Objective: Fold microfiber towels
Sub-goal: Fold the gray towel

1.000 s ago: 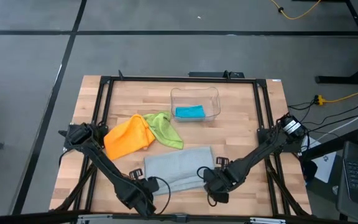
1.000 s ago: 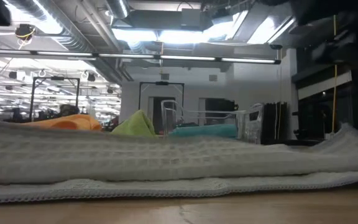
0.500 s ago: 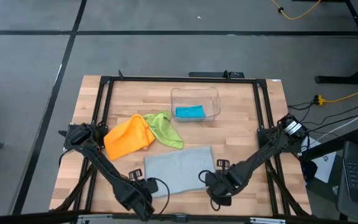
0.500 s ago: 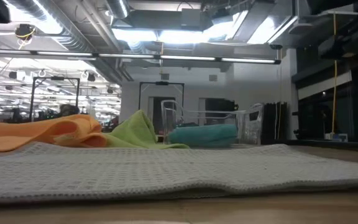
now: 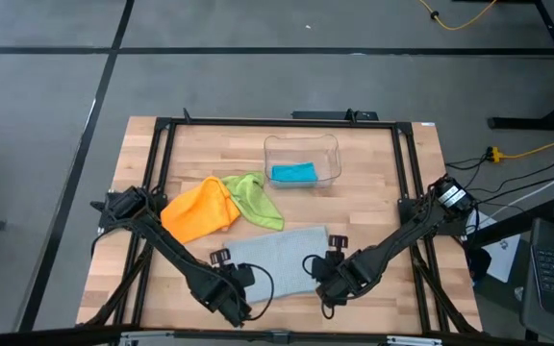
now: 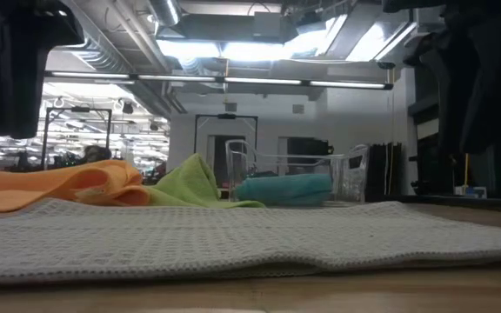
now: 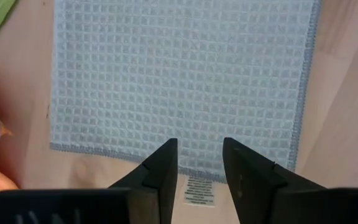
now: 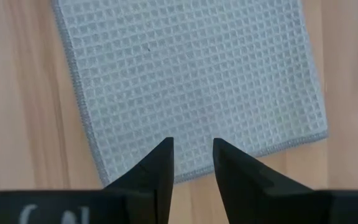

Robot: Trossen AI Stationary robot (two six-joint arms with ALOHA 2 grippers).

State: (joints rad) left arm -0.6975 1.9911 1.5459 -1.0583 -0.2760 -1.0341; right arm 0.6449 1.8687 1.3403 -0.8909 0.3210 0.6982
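Observation:
The pale grey-blue towel (image 5: 275,258) lies flat on the wooden table near its front edge, and its white label (image 7: 197,190) sticks out from the near hem. My left gripper (image 5: 239,286) hangs open above the towel's near left part (image 7: 179,81). My right gripper (image 5: 327,284) hangs open above its near right part (image 8: 191,81). Neither touches the cloth. An orange towel (image 5: 198,211) and a lime green towel (image 5: 258,200) lie crumpled at the far left. A teal blue towel (image 5: 293,173) sits in the clear bin (image 5: 301,142).
The black frame rails (image 5: 162,173) run along the table's sides and far edge. The clear bin stands at the far middle. Bare wood (image 5: 373,192) shows to the right of the towels. In the low view the orange towel (image 6: 59,184) and green towel (image 6: 194,178) rise behind the flat one.
The grey-blue towel's near part was raised in a loose layer. It has now settled flat on the table. My left gripper has moved a little toward the table's far edge, over the towel's near hem. My right gripper has turned at the wrist and moved a little toward the table's far edge.

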